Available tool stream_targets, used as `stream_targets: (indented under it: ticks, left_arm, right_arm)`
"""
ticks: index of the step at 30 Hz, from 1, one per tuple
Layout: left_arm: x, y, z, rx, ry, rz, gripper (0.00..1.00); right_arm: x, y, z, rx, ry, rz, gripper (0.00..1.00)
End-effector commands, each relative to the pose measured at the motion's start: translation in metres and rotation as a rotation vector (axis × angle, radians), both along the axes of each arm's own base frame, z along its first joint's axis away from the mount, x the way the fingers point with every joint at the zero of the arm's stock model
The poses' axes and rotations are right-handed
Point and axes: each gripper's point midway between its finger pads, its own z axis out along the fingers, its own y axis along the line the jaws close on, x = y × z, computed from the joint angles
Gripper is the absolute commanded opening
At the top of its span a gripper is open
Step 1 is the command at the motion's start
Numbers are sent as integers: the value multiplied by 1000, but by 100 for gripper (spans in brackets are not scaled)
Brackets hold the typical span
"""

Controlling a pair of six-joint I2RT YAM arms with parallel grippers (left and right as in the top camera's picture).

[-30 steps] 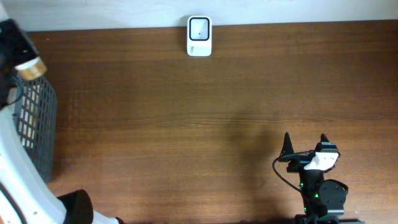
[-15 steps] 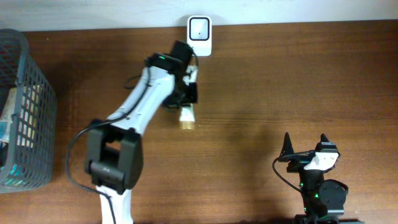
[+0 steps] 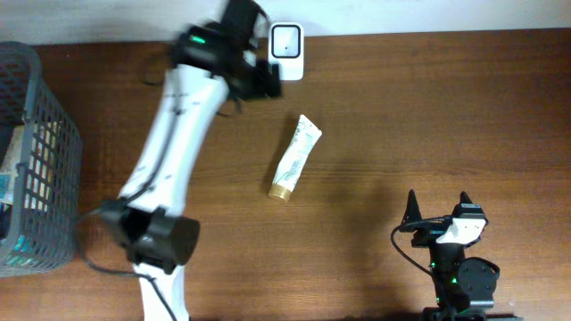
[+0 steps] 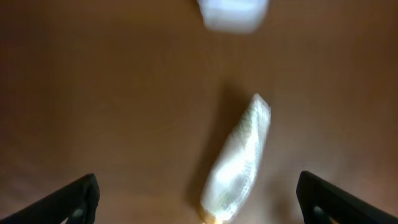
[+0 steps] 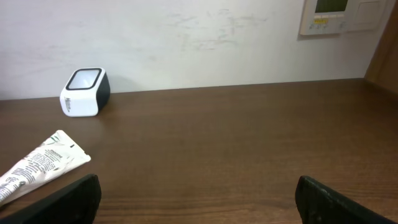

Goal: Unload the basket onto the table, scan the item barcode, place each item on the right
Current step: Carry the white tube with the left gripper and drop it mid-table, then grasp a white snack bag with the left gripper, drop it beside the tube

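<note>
A white tube with a gold cap (image 3: 294, 158) lies flat on the brown table, slanted, just in front of the white barcode scanner (image 3: 286, 52) at the back edge. My left gripper (image 3: 266, 82) hovers open beside the scanner, above and behind the tube, holding nothing. In the blurred left wrist view the tube (image 4: 239, 162) lies on the wood between the wide-apart fingers of my left gripper (image 4: 199, 198), and the scanner (image 4: 231, 12) shows at the top. My right gripper (image 3: 437, 209) rests open near the front right; its view shows the scanner (image 5: 85, 92) and the tube (image 5: 37, 165) far left.
A dark wire basket (image 3: 49, 178) with items inside stands at the table's left edge. A pale wall (image 5: 205, 37) runs along the back, with a control panel (image 5: 339, 15) mounted on it at the right.
The left gripper has opened and let go of the tube, which now lies on the table. The left arm has lifted away toward the back. The right arm has not moved.
</note>
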Motion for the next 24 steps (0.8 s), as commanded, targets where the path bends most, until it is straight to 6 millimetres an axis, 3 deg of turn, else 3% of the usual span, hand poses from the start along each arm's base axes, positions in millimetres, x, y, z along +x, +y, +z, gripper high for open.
stream_targets:
  ticks: [1, 3, 5, 7, 9, 10, 11, 15, 17, 20, 24]
  left_arm:
    - [-8, 130, 153, 74, -389, 281, 99]
    - [-27, 198, 189, 94, -478, 442, 99]
    - [-54, 283, 201, 106, -501, 688, 99]
    - [-85, 366, 185, 145, -443, 916, 99]
    - [-105, 421, 150, 172, -334, 1048, 99]
    - [-106, 441, 120, 178, -244, 1040, 100]
    - [-104, 449, 100, 169, -187, 1021, 99]
    - [-63, 464, -36, 85, 46, 691, 97]
    - [-61, 468, -75, 91, 109, 584, 96]
    - [-57, 475, -98, 120, 118, 506, 96]
    - [-50, 480, -147, 117, 181, 427, 96]
  right_arm:
    - [0, -2, -3, 4, 6, -8, 99]
    - [0, -2, -3, 4, 6, -8, 99]
    - [0, -2, -3, 4, 6, -8, 99]
    - [0, -2, -3, 4, 6, -8, 99]
    - [0, -2, -3, 4, 6, -8, 99]
    - [0, -2, -3, 4, 6, -8, 99]
    - [0, -2, -3, 4, 6, -8, 99]
    - [0, -2, -3, 4, 6, -8, 99]
    - [0, -2, -3, 4, 6, -8, 99]
    - [0, -2, -3, 4, 6, -8, 99]
    - [0, -2, -3, 4, 6, -8, 99]
